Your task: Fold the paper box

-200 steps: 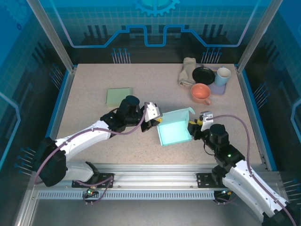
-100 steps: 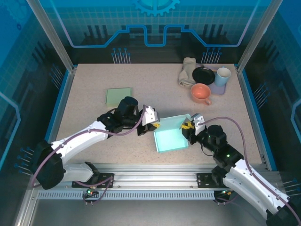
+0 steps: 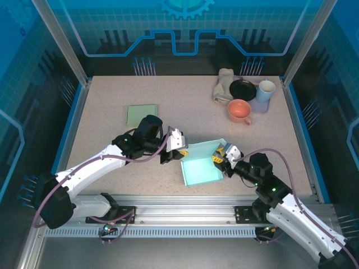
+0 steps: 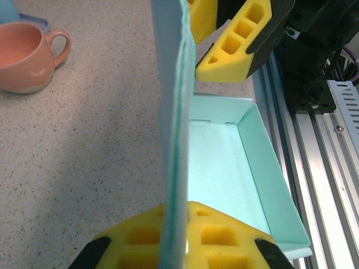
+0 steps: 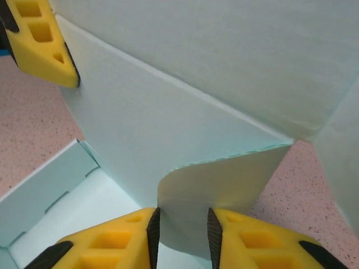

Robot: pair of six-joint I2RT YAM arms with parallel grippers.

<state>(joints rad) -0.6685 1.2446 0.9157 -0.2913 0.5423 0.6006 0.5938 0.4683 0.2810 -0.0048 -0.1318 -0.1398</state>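
The teal paper box (image 3: 199,171) lies open near the table's front edge, with its walls partly raised. My left gripper (image 3: 179,148) is shut on the left end of the box's back wall, which stands upright and edge-on between its yellow fingers (image 4: 221,238). My right gripper (image 3: 220,161) is at the box's right side. A curled flap (image 5: 224,179) sits between its pads, which stand apart. In the left wrist view the box floor (image 4: 216,162) lies beyond the held wall, and the right gripper's fingers (image 4: 235,53) show above it. The other arm's finger (image 5: 42,45) shows at the top left of the right wrist view.
An orange mug (image 3: 240,111), a black dish (image 3: 243,88), a pale cup (image 3: 265,89) and a beige cloth (image 3: 223,85) stand at the back right. A flat green sheet (image 3: 141,115) lies behind the left arm. The metal rail (image 3: 185,202) runs just in front of the box.
The box has slid left and toward the front edge with both grippers. The right gripper has come in over the box's right wall and its raised corner flap is now between the pads.
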